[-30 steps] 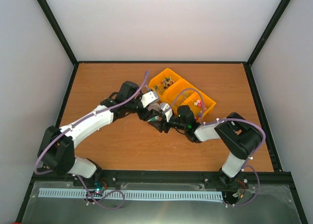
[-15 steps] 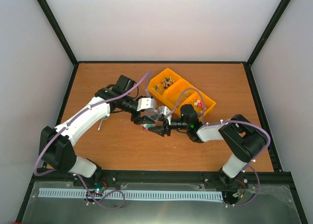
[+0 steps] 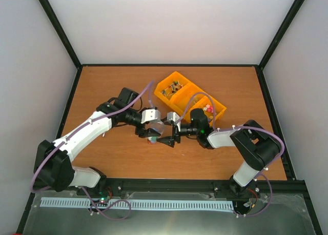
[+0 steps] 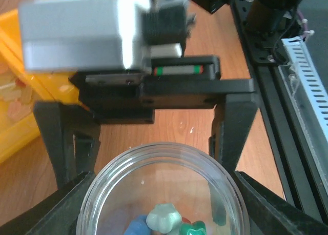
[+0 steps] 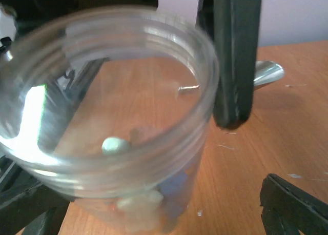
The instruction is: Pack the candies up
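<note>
A clear jar point(image 3: 155, 128) hangs just above the table's middle with my left gripper point(image 3: 151, 132) shut on its sides. The left wrist view looks down into the jar point(image 4: 163, 154), where a few candies point(image 4: 165, 220), pale green, blue and dark green, lie at the bottom between my left gripper's point(image 4: 164, 207) dark fingers. My right gripper point(image 3: 167, 139) faces the jar from the right, open. In the right wrist view the jar point(image 5: 128, 142) stands between the open right fingers point(image 5: 233, 65). More candies point(image 3: 207, 108) sit in the yellow bin's right compartment.
The yellow bin point(image 3: 223, 111) with three compartments lies diagonally at the back right, its far compartment holding darker small items point(image 3: 176, 85). A shiny metal piece point(image 5: 267, 72) lies on the table behind a finger of the left gripper. Black rails edge the table.
The left arm has carried the jar left and toward the near edge. The right gripper has opened wider and come off the jar.
</note>
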`<action>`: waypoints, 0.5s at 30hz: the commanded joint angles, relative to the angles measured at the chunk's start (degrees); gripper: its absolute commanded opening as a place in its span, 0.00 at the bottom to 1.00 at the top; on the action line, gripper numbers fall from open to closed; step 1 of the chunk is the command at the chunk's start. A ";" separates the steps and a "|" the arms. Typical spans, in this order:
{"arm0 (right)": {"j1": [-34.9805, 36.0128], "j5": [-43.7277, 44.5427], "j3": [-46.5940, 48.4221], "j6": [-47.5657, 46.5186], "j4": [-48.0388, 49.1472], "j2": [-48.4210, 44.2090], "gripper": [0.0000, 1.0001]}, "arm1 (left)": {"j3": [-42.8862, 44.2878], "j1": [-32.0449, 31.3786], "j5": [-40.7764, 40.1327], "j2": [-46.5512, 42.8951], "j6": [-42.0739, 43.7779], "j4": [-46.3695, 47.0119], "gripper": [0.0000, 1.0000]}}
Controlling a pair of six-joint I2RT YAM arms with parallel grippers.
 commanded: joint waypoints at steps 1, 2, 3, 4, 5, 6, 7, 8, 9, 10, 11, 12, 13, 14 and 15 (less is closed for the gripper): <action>-1.08 4.87 -0.71 1.88 5.80 -1.41 1.00 | -2.53 0.00 -1.83 -0.55 -12.07 11.15 0.29; -1.08 4.97 -0.51 3.05 6.36 -1.16 1.00 | -3.20 0.01 -2.96 -0.52 -15.58 15.25 0.30; -1.08 5.51 -0.42 4.81 7.26 -0.89 1.00 | -3.83 0.02 -4.34 -0.40 -18.67 18.62 0.30; -0.96 6.39 -0.47 6.43 8.76 -0.41 1.00 | -4.33 0.00 -5.78 -0.19 -22.07 21.38 0.30; -0.59 7.56 -0.66 7.54 10.68 0.01 1.00 | -4.40 0.02 -6.85 0.08 -24.43 23.30 0.30; -0.25 9.09 -0.73 8.14 11.35 0.28 1.00 | -4.41 0.01 -7.87 0.22 -26.50 24.72 0.29; 0.17 10.49 -0.78 8.29 11.74 0.52 0.99 | -4.25 0.03 -8.63 0.24 -28.59 25.93 0.29; 0.56 11.79 -0.83 8.45 12.15 0.78 0.98 | -3.95 0.04 -9.12 0.32 -30.65 27.01 0.29; 0.92 12.88 -0.83 8.71 12.61 1.09 0.97 | -3.67 0.02 -9.41 0.39 -32.14 27.56 0.28; 1.27 13.92 -0.80 9.01 12.99 1.30 0.96 | -3.33 -0.02 -9.60 0.54 -33.78 28.12 0.28; 1.55 14.72 -0.72 9.24 13.24 1.64 0.94 | -3.13 -0.02 -9.67 0.65 -35.21 28.69 0.28; 1.82 14.97 -0.50 9.45 13.38 1.96 0.93 | -2.95 0.02 -9.69 0.73 -36.39 29.11 0.28; 2.08 15.31 -0.25 9.68 13.37 2.19 0.91 | -2.75 -0.01 -9.83 0.96 -37.46 29.39 0.28; 2.41 16.57 -0.18 9.71 13.29 2.25 0.90 | -2.44 0.02 -10.13 1.07 -38.17 29.55 0.27; 2.58 17.27 -0.13 9.69 13.19 2.27 0.88 | -2.26 0.03 -10.03 1.09 -38.40 29.57 0.27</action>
